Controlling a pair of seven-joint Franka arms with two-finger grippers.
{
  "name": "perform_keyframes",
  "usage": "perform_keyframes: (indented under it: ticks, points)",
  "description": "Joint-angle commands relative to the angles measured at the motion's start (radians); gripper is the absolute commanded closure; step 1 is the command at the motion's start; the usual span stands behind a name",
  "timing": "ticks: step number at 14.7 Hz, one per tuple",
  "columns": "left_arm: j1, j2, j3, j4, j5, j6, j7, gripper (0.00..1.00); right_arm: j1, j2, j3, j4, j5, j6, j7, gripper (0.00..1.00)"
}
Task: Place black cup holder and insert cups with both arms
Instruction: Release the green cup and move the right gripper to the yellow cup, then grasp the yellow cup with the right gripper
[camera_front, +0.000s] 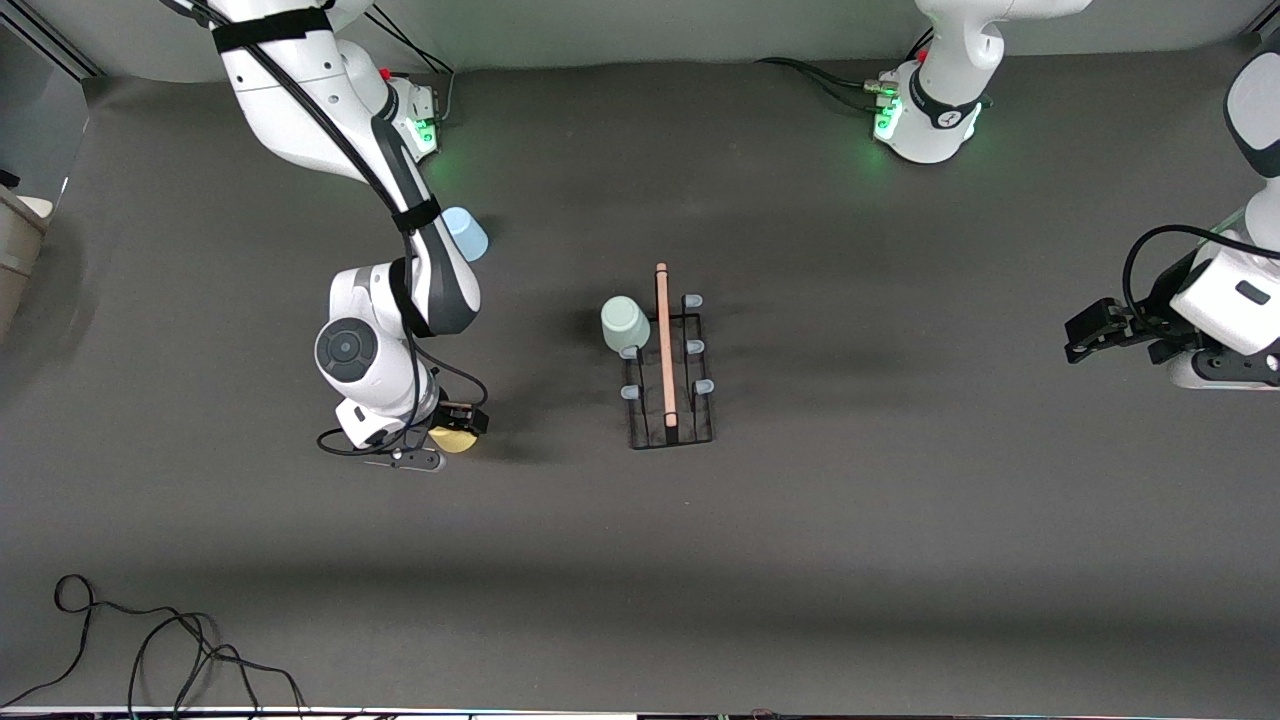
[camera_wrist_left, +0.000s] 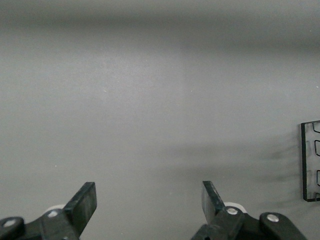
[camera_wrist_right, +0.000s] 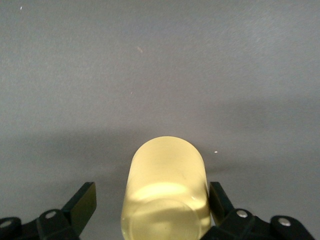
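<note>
Three cups in all. The mint cup (camera_front: 625, 323) sits upside down on a prong of the rack (camera_front: 670, 420) at mid-table. The blue cup (camera_front: 465, 233) stands farther from the camera, toward the right arm's end. The yellow cup (camera_wrist_right: 169, 192) sits between the spread fingers of the right gripper (camera_front: 452, 432), one finger clear of it. The left gripper (camera_front: 1098, 330) waits, fingers apart and empty, at the left arm's end.

The black cup holder (camera_front: 670, 362) stands at frame centre, the mint green cup (camera_front: 624, 323) on its upper prong; the light blue cup (camera_front: 465, 233) sits upper left; the right gripper (camera_front: 455, 430) straddles the yellow cup (camera_front: 452, 439); the left gripper (camera_front: 1085, 333) hangs at the right edge.
</note>
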Motion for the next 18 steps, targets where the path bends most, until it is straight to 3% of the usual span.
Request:
perform_keyframes:
  ticks: [1, 3, 6, 7, 12, 18]
  points:
    - [0.006, -0.023, 0.001, -0.02, -0.014, 0.006, 0.024, 0.06, 0.002, 0.001, -0.001, -0.009, 0.047, 0.006, -0.056, 0.01]
    - [0.006, -0.022, 0.001, -0.02, -0.014, 0.006, 0.024, 0.06, 0.002, -0.001, -0.003, -0.014, 0.047, 0.005, -0.074, 0.44]
    - [0.006, -0.02, -0.001, -0.02, -0.014, 0.006, 0.024, 0.02, 0.0, -0.017, -0.008, -0.014, 0.049, -0.015, -0.085, 0.89]
    - [0.006, -0.02, -0.001, -0.02, -0.014, 0.007, 0.024, 0.01, 0.0, -0.028, -0.011, -0.008, 0.049, -0.045, -0.085, 0.94]
    - [0.005, -0.02, -0.001, -0.022, -0.014, 0.006, 0.022, 0.0, 0.003, -0.161, -0.012, 0.011, 0.049, -0.187, -0.027, 0.96]
    - [0.005, -0.018, 0.001, -0.022, -0.012, 0.006, 0.022, 0.0, 0.095, -0.166, 0.0, 0.233, 0.046, -0.326, 0.352, 0.96]
